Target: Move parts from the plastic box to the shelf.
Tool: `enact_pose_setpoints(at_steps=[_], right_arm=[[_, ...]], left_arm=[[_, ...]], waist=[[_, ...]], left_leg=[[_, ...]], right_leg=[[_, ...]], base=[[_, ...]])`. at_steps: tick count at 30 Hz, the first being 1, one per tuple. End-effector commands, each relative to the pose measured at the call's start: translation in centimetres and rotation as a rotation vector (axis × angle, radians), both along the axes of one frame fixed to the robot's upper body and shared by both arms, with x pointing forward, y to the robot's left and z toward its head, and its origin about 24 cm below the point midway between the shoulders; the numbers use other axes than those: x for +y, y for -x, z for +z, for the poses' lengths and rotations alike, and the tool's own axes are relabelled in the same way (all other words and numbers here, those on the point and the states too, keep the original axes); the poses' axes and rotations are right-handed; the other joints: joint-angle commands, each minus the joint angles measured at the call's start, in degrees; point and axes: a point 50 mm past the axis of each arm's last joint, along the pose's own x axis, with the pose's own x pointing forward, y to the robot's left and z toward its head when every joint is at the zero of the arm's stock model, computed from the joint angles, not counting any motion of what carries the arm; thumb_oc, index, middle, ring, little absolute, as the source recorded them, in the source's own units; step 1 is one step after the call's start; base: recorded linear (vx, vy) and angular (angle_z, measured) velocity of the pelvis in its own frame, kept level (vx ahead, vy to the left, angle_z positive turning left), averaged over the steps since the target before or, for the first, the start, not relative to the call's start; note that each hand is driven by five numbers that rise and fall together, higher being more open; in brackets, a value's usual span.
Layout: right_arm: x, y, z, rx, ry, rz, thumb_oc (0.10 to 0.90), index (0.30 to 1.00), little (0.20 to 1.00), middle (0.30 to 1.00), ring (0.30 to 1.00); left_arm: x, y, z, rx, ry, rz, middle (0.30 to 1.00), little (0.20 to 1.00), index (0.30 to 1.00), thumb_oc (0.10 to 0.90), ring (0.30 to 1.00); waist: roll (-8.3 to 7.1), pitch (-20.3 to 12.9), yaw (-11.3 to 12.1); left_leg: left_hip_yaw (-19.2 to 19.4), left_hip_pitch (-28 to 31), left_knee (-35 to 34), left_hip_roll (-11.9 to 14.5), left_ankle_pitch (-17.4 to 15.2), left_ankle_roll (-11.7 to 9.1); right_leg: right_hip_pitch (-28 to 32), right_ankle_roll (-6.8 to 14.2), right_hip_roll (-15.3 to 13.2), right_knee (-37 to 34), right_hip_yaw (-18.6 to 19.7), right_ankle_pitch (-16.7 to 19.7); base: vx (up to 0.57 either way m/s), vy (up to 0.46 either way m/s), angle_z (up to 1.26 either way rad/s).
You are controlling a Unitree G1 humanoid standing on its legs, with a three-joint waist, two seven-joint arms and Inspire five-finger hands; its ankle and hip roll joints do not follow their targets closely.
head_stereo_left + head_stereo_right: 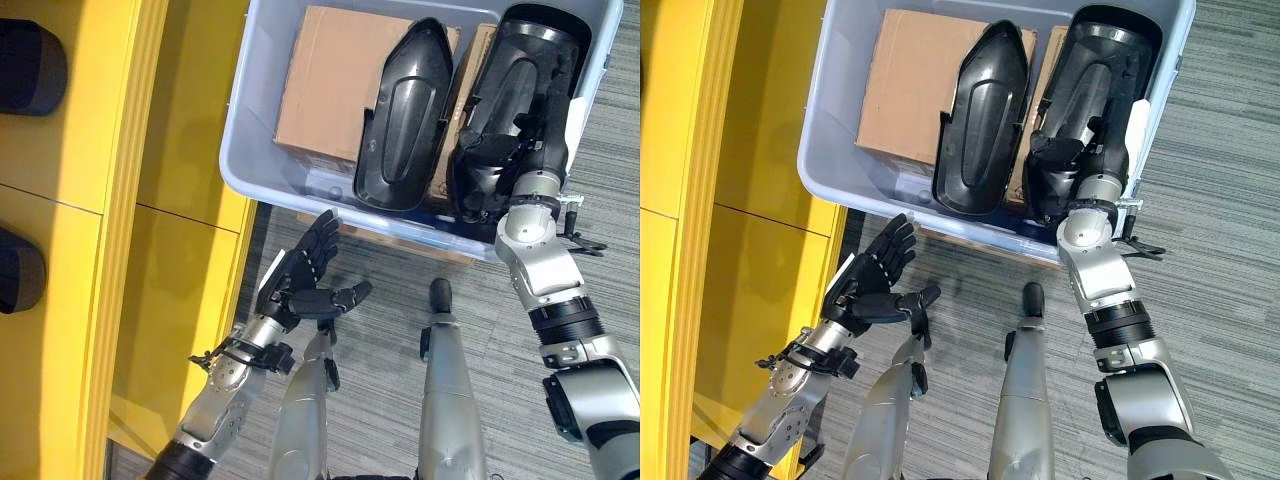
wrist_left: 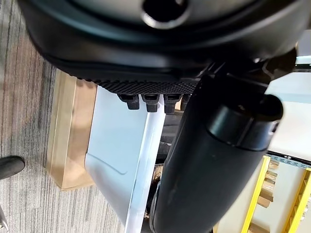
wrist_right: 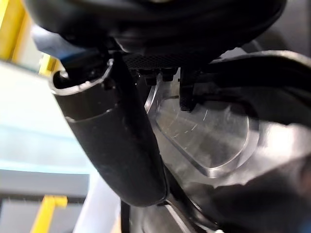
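I find no text, label, number or sign that I can read from here. The cardboard boxes (image 1: 335, 85) in the grey plastic box (image 1: 262, 175) show plain brown faces, the two black parts (image 1: 978, 120) carry no marking I can make out, and the yellow shelf (image 1: 90, 230) panels are bare of any lettering. The wrist views give me nothing legible either.
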Motion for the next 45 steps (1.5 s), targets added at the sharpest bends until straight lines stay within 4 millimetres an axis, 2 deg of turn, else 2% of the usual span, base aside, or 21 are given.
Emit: enact_pose_setpoints(at_steps=[1,5,16,18,22,23,25,28,31,32,34,37,41,45], right_arm=[[0.7,-0.3,4.4,-0.074,0.234,0.011,0.900,1.000,1.000,1.000,1.000],[2.1,-0.5,5.6,-0.048,0.436,0.011,0.900,1.000,1.000,1.000,1.000],[2.9,-0.5,8.7,0.039,0.973,-0.119,0.900,1.000,1.000,1.000,1.000],[2.4,-0.6,8.7,0.054,0.960,-0.149,0.900,1.000,1.000,1.000,1.000],[-0.2,-1.3,8.3,0.160,0.837,-0.269,0.900,1.000,1.000,1.000,1.000],[-1.6,-1.9,7.8,0.215,0.769,-0.283,0.900,1.000,1.000,1.000,1.000],[-2.3,-2.2,7.5,0.248,0.728,-0.277,0.900,1.000,1.000,1.000,1.000],[-2.9,-2.6,7.4,0.283,0.790,-0.280,0.900,1.000,1.000,1.000,1.000],[-2.6,-2.7,7.6,0.307,0.863,-0.243,0.900,1.000,1.000,1.000,1.000],[-1.9,-2.6,8.0,0.291,0.973,-0.235,0.900,1.000,1.000,1.000,1.000],[-1.4,-2.6,8.2,0.286,1.031,-0.217,0.900,1.000,1.000,1.000,1.000],[0.7,-1.8,8.5,0.274,1.299,-0.154,0.900,1.000,1.000,1.000,1.000],[1.1,-0.9,8.2,0.262,1.414,-0.131,0.900,1.000,1.000,1.000,1.000],[0.9,0.1,7.3,0.250,1.444,-0.113,0.900,1.000,1.000,1.000,1.000]], left_arm=[[-0.4,0.9,4.3,-0.224,0.046,-0.069,1.000,1.000,1.000,0.900,1.000],[-0.4,0.9,4.4,-0.235,0.042,-0.080,1.000,1.000,1.000,0.900,1.000],[0.6,1.1,4.6,-0.230,-0.006,-0.113,1.000,1.000,1.000,0.900,1.000],[0.6,1.2,4.6,-0.232,-0.018,-0.116,1.000,1.000,1.000,0.900,1.000],[0.8,1.3,4.6,-0.236,-0.027,-0.115,1.000,1.000,1.000,0.900,1.000],[0.7,1.4,4.8,-0.238,-0.027,-0.114,1.000,1.000,1.000,0.900,1.000],[0.7,1.4,4.8,-0.241,-0.030,-0.119,1.000,1.000,1.000,0.900,1.000],[0.4,1.4,4.9,-0.243,-0.034,-0.130,1.000,1.000,1.000,0.900,1.000],[0.5,1.4,4.9,-0.246,-0.036,-0.130,1.000,1.000,1.000,0.900,1.000],[0.6,1.4,5.0,-0.249,-0.036,-0.131,1.000,1.000,1.000,0.900,1.000],[0.6,1.5,5.1,-0.251,-0.039,-0.133,1.000,1.000,1.000,0.900,1.000],[1.3,1.5,5.2,-0.253,-0.046,-0.127,1.000,1.000,1.000,0.900,1.000],[2.1,1.7,5.2,-0.250,-0.061,-0.112,1.000,1.000,1.000,0.900,1.000],[2.9,1.8,5.2,-0.254,-0.080,-0.093,1.000,1.000,1.000,0.900,1.000]], waist=[[4.69,-0.4,1.5],[5.00,-0.4,2.3],[4.26,-0.4,4.4],[3.97,-0.4,4.7],[3.75,-0.4,5.0],[3.85,-0.4,5.4],[3.95,-0.4,5.6],[4.12,-0.4,6.0],[4.10,-0.4,6.1],[3.99,-0.4,6.1],[3.92,-0.4,6.1],[3.12,-0.4,5.9],[1.96,-0.4,5.6],[0.39,-0.4,4.8]], left_leg=[[-0.5,-0.5,9.6,-0.4,-12.7,2.7],[-0.7,-1.1,10.0,-0.6,-12.6,2.8],[-2.0,-2.7,12.0,-1.0,-12.7,2.8],[-2.1,-3.0,12.2,-0.9,-12.7,2.8],[-2.2,-3.4,12.2,-0.8,-12.6,2.7],[-2.3,-3.7,12.2,-0.7,-12.6,2.7],[-2.4,-3.8,12.2,-0.8,-12.6,2.7],[-2.5,-4.0,12.1,-0.8,-12.4,2.6],[-2.4,-4.1,12.0,-0.6,-12.3,2.6],[-2.2,-4.0,11.9,-0.5,-12.2,2.6],[-2.3,-4.0,11.9,-0.5,-12.2,2.6],[-2.2,-4.3,12.3,-0.2,-12.1,2.5],[-2.2,-4.4,12.6,0.2,-12.0,2.5],[-2.0,-4.5,12.7,0.9,-12.0,2.7]], right_leg=[[1.8,-3.6,1.2,-3.0,-3.0,-4.1],[1.8,-3.4,0.8,-3.1,-3.1,-4.0],[2.7,-3.0,0.1,-3.1,-4.6,-3.9],[2.7,-2.9,0.0,-3.2,-4.8,-3.8],[2.8,-3.0,0.1,-3.5,-5.2,-3.7],[2.6,-3.1,0.2,-3.3,-5.4,-3.9],[2.6,-3.2,0.1,-3.3,-5.7,-4.0],[2.6,-3.2,-0.1,-3.3,-6.1,-4.1],[2.5,-3.2,-0.2,-3.3,-6.3,-3.9],[2.5,-3.1,-0.3,-3.4,-6.4,-3.9],[2.5,-3.1,-0.4,-3.3,-6.4,-3.9],[2.6,-3.0,-0.4,-3.0,-6.7,-3.9],[3.0,-2.7,-0.3,-3.3,-7.0,-3.8],[3.4,-2.6,0.3,-4.0,-7.2,-3.4]], base=[[0.00,0.000,0.00],[0.00,0.000,0.00],[0.00,-0.039,0.06],[0.00,-0.056,0.02],[0.00,-0.029,0.08],[0.00,-0.025,0.07],[0.00,-0.015,0.02],[0.00,-0.005,0.01],[-0.01,-0.013,0.08],[-0.01,-0.010,0.06],[0.00,-0.005,0.02],[0.00,-0.022,0.00],[-0.01,-0.047,0.01],[-0.01,-0.059,-0.01]])
